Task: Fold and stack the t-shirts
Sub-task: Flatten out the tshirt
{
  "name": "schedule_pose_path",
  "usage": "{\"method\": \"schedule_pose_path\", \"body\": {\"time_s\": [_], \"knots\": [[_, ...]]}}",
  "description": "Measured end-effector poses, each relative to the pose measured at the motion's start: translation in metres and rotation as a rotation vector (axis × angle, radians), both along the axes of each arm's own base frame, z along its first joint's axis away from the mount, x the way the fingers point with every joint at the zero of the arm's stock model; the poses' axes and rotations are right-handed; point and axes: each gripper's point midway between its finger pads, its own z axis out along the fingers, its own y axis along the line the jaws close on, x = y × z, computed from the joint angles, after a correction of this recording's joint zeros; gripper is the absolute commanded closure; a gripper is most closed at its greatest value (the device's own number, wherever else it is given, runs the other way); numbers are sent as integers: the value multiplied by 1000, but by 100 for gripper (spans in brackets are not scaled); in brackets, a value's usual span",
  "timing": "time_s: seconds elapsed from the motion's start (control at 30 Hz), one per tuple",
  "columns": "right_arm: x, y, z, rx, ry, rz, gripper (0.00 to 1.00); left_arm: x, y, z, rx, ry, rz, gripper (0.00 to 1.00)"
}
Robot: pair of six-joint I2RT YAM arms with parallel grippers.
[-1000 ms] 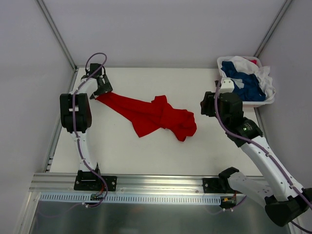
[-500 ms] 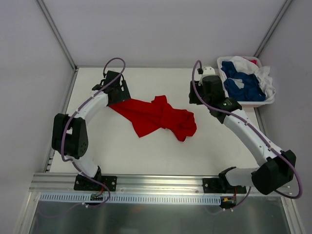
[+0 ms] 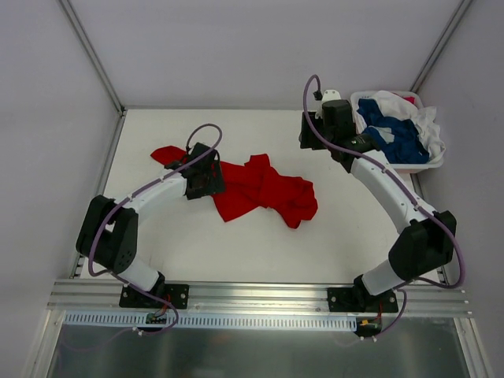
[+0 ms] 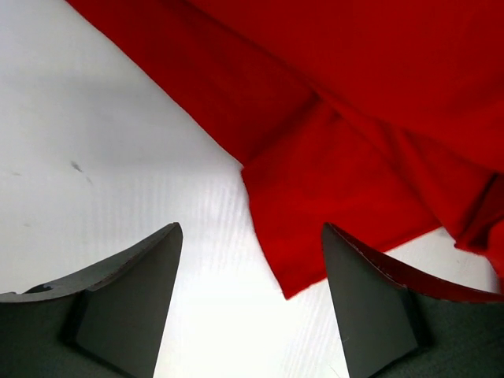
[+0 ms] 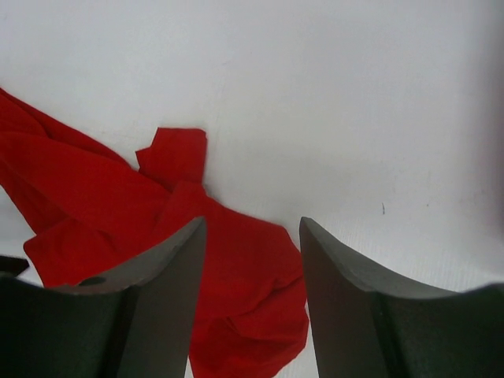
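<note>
- Judging the step as spreading out the red t-shirt (image 3: 260, 189), bunched at the centre of the table (image 3: 197, 252); blue and white t-shirts (image 3: 398, 130) heaped in the basket (image 3: 409, 167) at 2 o'clock.
- Calls next for pinching a hem and pulling flat.
- Left arm (image 3: 150, 193) bent low over the cloth's 9 o'clock end; left gripper (image 4: 250, 236) parted, empty.
- Right arm (image 3: 386, 185) stretched toward 1 o'clock; right gripper (image 5: 252, 224) agape, empty.
</note>
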Motion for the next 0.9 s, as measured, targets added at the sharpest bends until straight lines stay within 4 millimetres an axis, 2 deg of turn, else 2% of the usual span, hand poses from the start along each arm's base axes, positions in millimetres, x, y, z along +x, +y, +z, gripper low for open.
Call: {"method": "schedule_pose_path", "body": {"time_s": [0.13, 0.27, 0.4, 0.6, 0.9], "knots": [[16, -1, 7, 16, -7, -6, 46, -20, -16, -10, -17, 32, -28, 28], [27, -5, 4, 23, 5, -14, 46, -36, -13, -15, -37, 49, -6, 30], [30, -9, -2, 24, 25, -16, 46, -54, -10, -16, -61, 51, 12, 31], [33, -7, 0, 35, 30, -5, 46, -78, -22, -29, -78, 95, -10, 32], [33, -2, 8, 53, 20, 17, 46, -83, -47, -55, -61, 151, -44, 35]]}}
